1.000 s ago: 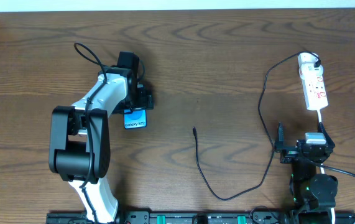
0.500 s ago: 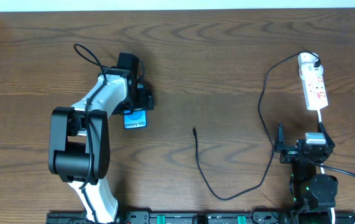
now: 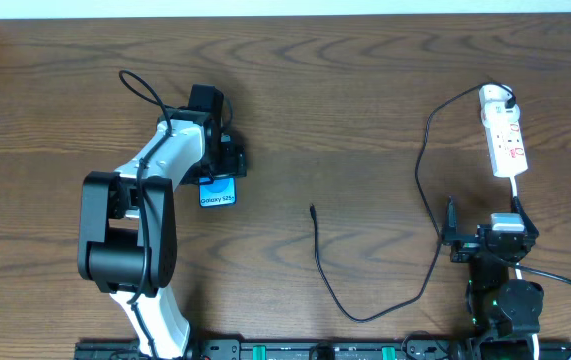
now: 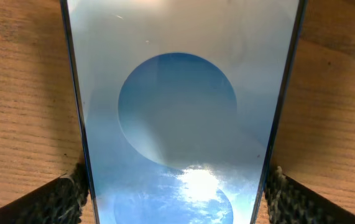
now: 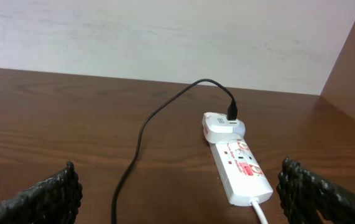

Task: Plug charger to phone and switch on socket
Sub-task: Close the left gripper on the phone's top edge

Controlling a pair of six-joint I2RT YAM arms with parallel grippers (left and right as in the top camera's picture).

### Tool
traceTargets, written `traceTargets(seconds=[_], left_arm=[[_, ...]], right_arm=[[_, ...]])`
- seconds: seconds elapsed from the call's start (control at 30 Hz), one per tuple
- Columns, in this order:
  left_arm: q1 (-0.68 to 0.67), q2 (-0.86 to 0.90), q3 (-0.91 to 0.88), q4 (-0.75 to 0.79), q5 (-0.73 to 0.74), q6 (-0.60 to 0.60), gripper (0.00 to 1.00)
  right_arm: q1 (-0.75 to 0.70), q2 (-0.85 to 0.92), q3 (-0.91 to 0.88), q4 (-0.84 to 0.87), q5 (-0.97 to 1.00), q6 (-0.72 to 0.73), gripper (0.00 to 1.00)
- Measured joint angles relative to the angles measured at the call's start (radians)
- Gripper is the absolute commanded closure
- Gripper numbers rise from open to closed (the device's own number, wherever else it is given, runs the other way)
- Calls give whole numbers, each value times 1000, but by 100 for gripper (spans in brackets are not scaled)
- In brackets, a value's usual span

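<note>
The phone (image 3: 218, 192) lies flat on the table at the left, its blue screen (image 4: 177, 112) filling the left wrist view. My left gripper (image 3: 220, 172) is down over it, and the pads (image 4: 71, 199) press against both long edges, so it is shut on the phone. At the right, the white socket (image 3: 505, 135) holds the charger's black plug (image 5: 232, 115). The charger cable (image 3: 420, 180) loops down across the table, and its connector tip (image 3: 312, 209) lies free at the middle. My right gripper (image 3: 485, 213) stands open just below the socket (image 5: 239, 165), holding nothing.
The socket's white cord (image 3: 517, 190) runs down past the right gripper. A cable loop (image 3: 140, 85) on the left arm sticks out to the upper left. The wall (image 5: 165, 37) rises behind the table's far edge.
</note>
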Motion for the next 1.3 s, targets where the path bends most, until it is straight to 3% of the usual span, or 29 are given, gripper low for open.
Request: traceTargets(seconds=[0.5, 0.6, 0.97, 1.17, 1.3], left_arm=[[0, 0, 0, -8, 3, 31, 14], [0, 0, 0, -7, 3, 33, 21], [0, -2, 0, -7, 3, 42, 23], [0, -2, 0, -8, 3, 45, 29], [0, -2, 0, -8, 3, 45, 42]], right_arm=[[0, 0, 0, 0, 0, 0, 1], [0, 0, 0, 0, 0, 0, 1], [0, 0, 0, 0, 0, 0, 1], [0, 0, 0, 0, 0, 0, 1], [0, 0, 0, 0, 0, 0, 1]])
